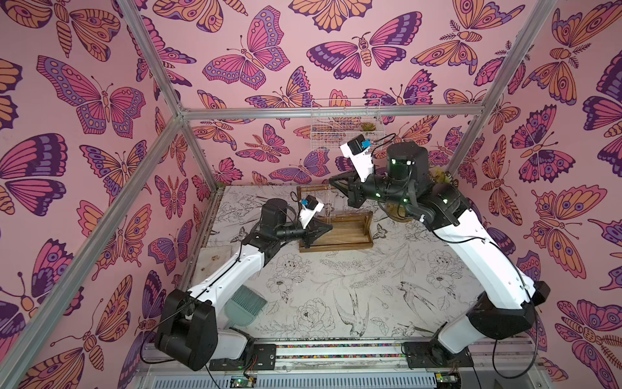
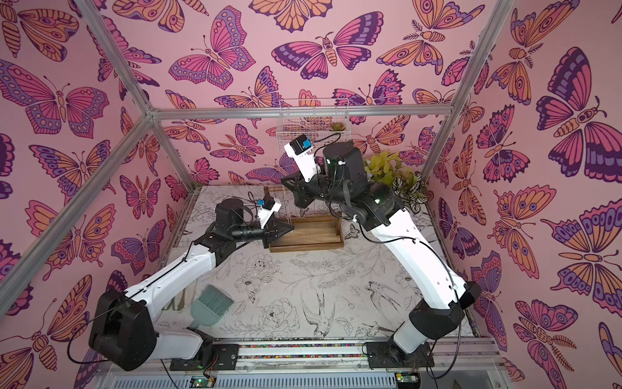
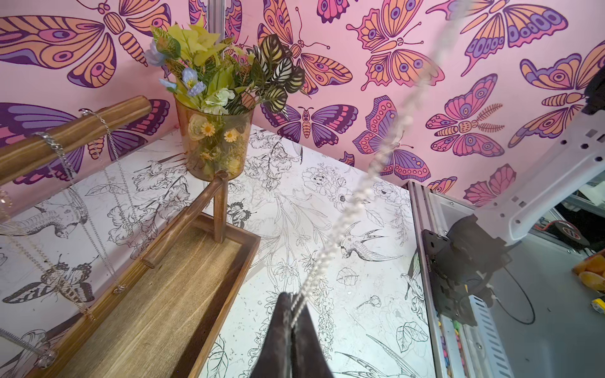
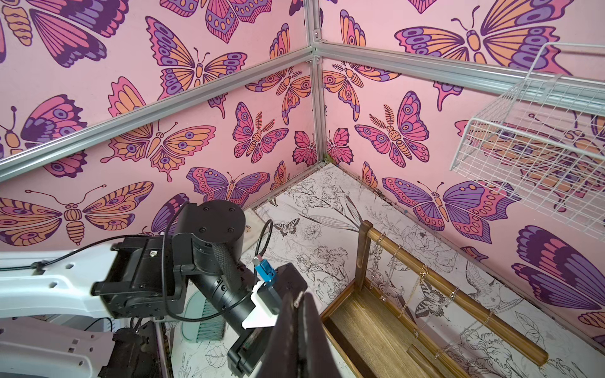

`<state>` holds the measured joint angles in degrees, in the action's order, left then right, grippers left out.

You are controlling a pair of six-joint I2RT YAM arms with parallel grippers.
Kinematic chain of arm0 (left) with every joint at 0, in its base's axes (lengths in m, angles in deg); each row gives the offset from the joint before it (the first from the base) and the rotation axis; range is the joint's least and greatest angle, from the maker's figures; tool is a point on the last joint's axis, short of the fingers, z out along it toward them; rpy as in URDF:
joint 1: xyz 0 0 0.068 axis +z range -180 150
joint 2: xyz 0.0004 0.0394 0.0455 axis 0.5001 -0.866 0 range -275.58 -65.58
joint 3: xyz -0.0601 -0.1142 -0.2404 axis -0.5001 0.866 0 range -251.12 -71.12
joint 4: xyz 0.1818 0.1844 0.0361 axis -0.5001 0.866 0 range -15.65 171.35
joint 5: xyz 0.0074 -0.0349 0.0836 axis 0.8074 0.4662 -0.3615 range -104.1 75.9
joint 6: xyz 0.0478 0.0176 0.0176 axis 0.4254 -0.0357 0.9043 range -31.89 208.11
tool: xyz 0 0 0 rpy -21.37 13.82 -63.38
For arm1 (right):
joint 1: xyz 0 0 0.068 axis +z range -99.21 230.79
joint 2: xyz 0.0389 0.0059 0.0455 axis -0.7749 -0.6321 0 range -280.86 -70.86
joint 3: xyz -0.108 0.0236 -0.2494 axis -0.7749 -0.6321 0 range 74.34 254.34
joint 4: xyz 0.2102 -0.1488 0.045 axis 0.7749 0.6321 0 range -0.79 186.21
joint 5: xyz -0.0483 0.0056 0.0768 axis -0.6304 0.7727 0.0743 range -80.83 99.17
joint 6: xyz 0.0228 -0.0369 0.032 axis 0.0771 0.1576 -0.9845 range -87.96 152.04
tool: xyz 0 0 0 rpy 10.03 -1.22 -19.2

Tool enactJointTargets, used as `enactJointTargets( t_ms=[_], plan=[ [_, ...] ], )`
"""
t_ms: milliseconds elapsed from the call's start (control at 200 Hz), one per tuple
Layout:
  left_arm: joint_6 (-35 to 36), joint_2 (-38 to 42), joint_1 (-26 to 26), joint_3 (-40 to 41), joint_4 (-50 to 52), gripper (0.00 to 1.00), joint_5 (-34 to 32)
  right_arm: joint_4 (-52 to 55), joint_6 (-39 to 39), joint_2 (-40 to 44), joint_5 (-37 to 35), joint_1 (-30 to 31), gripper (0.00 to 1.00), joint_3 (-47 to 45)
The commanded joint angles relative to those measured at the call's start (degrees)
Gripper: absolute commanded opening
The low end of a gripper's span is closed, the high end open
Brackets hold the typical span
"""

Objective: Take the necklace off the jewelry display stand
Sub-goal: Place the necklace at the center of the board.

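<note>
The dark wooden jewelry display stand (image 1: 340, 242) (image 2: 311, 235) stands at the back of the table, with several thin chains still draped over its crossbar (image 3: 65, 134) (image 4: 458, 288). My left gripper (image 1: 331, 226) (image 2: 292, 227) (image 3: 292, 296) hovers well above the tray's left end. It is shut on one end of a silver necklace (image 3: 370, 176). The chain runs taut and upward from there, apart from the stand's bars. My right gripper (image 1: 330, 180) (image 2: 282, 182) (image 4: 298, 296) is raised above the left one and is shut on the necklace's other end, which shows as a short bit of chain at its tips.
An amber vase of artificial flowers (image 3: 214, 144) (image 2: 387, 168) stands in the back right corner behind the stand. A white wire basket (image 1: 346, 124) (image 4: 530, 147) hangs on the back wall above it. A teal brush and dustpan (image 1: 245, 303) (image 2: 210, 304) lie at the front left.
</note>
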<state>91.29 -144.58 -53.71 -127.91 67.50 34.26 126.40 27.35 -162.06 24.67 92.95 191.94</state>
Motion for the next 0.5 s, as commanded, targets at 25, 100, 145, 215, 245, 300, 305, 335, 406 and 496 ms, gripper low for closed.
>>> enactJointTargets(
  t_ms=[25, 100, 145, 215, 245, 300, 305, 335, 406, 496],
  plan=[
    [-2.3, 2.0, -0.5, 2.1, -0.4, 0.0, -1.8, -1.7, -0.9, -0.1, 0.5, 0.4, 0.0, -0.4],
    [-3.3, 3.3, -0.5, 3.5, -0.4, 0.0, -2.8, -2.2, -1.2, -0.1, 0.7, 0.4, 0.0, -1.3],
    [-3.9, 4.5, -0.5, 4.7, -0.3, 0.0, -3.5, -2.5, -1.4, -0.1, 0.9, 0.4, 0.0, -1.8],
    [-4.9, 7.5, -0.6, 6.8, 0.3, 0.0, -4.5, -3.4, -2.0, 0.0, 1.4, 0.4, 0.0, -3.0],
    [-5.2, 8.7, -0.7, 7.6, 0.9, 0.0, -5.1, -4.0, -2.4, 0.0, 1.5, 0.4, 0.0, -3.7],
    [-5.9, 10.6, -0.8, 8.9, 2.2, 0.0, -5.9, -5.1, -3.2, 0.2, 1.9, 0.5, 0.0, -5.3],
    [-5.9, 10.7, -0.8, 9.0, 2.3, 0.0, -6.0, -5.3, -3.2, 0.3, 1.8, 0.5, 0.0, -5.4],
    [-6.6, 11.8, -0.9, 9.7, 3.1, 0.0, -6.5, -5.8, -3.5, 0.4, 1.7, 0.6, 0.0, -6.5],
    [-8.8, 14.4, -1.2, 11.4, 5.1, 0.0, -8.0, -7.9, -4.8, 0.6, 2.2, 0.8, 0.0, -9.0],
    [-10.8, 18.5, -2.5, 14.7, 7.1, 0.0, -10.7, -9.5, -6.0, 0.1, 2.9, 1.2, 0.0, -11.3]
  ],
)
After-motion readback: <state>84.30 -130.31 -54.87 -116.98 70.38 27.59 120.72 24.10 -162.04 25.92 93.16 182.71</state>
